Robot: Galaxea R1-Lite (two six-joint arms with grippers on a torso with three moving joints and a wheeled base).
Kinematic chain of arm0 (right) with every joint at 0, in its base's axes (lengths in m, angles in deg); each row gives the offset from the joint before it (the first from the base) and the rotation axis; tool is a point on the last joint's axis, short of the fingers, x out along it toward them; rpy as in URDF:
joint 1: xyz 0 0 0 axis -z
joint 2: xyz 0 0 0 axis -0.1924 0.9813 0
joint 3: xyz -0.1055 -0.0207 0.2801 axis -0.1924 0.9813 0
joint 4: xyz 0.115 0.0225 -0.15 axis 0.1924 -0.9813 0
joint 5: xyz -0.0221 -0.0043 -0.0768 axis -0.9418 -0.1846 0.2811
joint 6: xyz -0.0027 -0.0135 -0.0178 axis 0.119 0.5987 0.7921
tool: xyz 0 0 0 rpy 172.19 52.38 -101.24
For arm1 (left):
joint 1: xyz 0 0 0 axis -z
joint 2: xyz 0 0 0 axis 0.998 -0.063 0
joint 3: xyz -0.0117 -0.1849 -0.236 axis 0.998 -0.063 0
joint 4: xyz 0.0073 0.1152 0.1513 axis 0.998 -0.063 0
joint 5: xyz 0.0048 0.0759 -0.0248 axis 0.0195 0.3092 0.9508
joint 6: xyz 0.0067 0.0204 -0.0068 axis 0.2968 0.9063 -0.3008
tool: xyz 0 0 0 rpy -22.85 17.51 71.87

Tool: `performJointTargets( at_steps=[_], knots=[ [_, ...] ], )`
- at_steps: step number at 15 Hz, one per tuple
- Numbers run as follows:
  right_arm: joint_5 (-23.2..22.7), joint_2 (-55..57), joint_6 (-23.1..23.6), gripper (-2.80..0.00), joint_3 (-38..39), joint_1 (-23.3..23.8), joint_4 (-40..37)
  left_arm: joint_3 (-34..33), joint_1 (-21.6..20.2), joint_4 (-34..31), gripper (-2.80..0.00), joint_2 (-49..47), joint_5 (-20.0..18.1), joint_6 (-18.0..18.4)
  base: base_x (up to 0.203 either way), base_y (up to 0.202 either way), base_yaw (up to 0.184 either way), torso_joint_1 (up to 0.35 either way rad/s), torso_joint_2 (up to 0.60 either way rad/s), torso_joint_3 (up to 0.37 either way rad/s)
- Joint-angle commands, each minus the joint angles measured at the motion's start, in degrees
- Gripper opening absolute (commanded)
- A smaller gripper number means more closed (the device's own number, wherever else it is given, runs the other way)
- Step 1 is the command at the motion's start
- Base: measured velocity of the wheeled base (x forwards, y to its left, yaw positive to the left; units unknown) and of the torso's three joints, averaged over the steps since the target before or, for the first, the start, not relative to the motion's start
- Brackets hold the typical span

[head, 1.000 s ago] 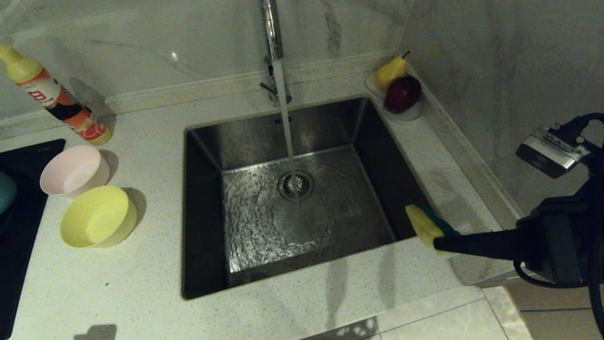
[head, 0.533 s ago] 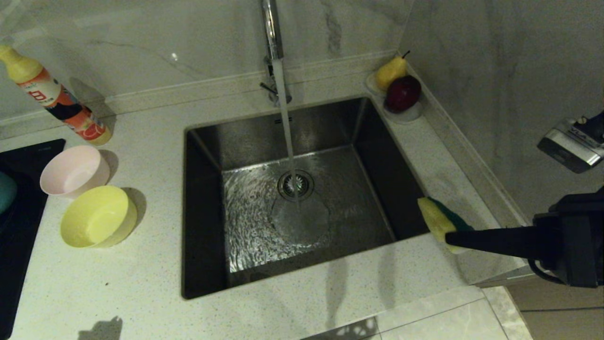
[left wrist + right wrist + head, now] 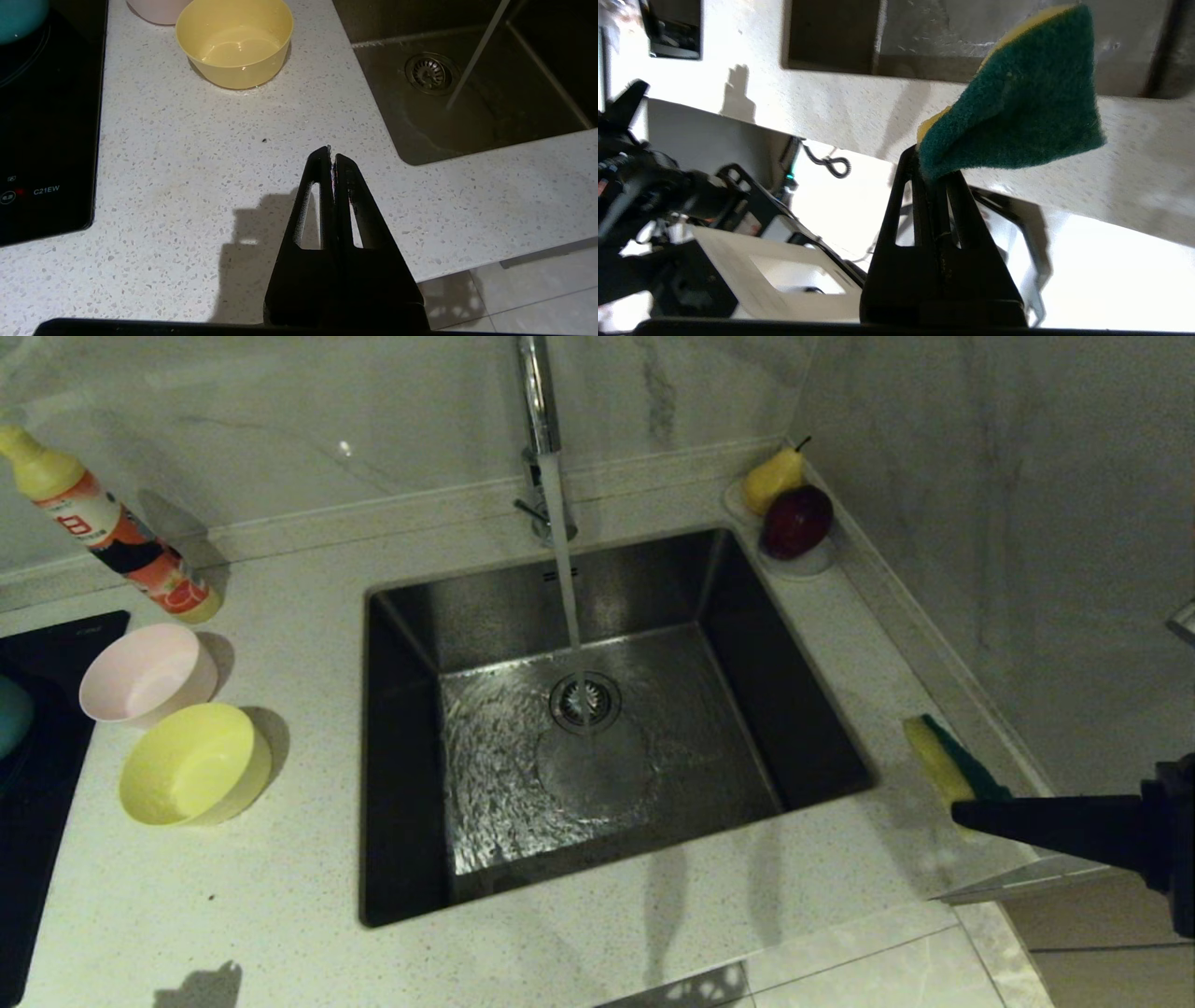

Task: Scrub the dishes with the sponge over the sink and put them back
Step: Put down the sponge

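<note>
The right gripper (image 3: 936,175) clamps its fingers on one corner of the sponge (image 3: 948,761), held above the counter (image 3: 280,896) right of the sink (image 3: 597,859). The left gripper (image 3: 331,156), fingers closed and empty, should fetch the yellow bowl (image 3: 194,763) next.

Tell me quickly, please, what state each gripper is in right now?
Left gripper: jaws shut, holding nothing, above the countertop.
Right gripper: jaws shut on the sponge.
</note>
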Motion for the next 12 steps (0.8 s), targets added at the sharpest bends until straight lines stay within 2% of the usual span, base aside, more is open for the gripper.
performJointTargets(
  at_steps=[1,3,6,12],
  knots=[
    [2.5,-2.1,0.4,-2.80,-0.2,0.0,-1.5,-2.3,0.0,0.0,-2.80,0.0,0.0,-0.2,0.000,0.000,0.000,0.000,0.00,0.000],
    [3.4,-3.8,3.5,-2.80,0.7,-0.1,-3.7,-2.3,0.0,0.1,-2.80,0.0,0.0,-0.2,0.000,0.000,0.000,0.000,0.00,0.000],
    [3.9,-5.4,4.7,-2.80,0.0,-0.1,-6.8,-2.3,0.0,0.0,-2.80,0.0,0.0,-0.2,0.000,0.000,0.000,0.000,0.00,0.000],
    [4.6,-6.1,8.1,-2.80,4.9,-0.4,-6.3,-2.3,0.0,0.0,-2.80,0.0,0.0,-0.2,0.000,0.000,0.000,0.000,0.00,0.000]
  ],
)
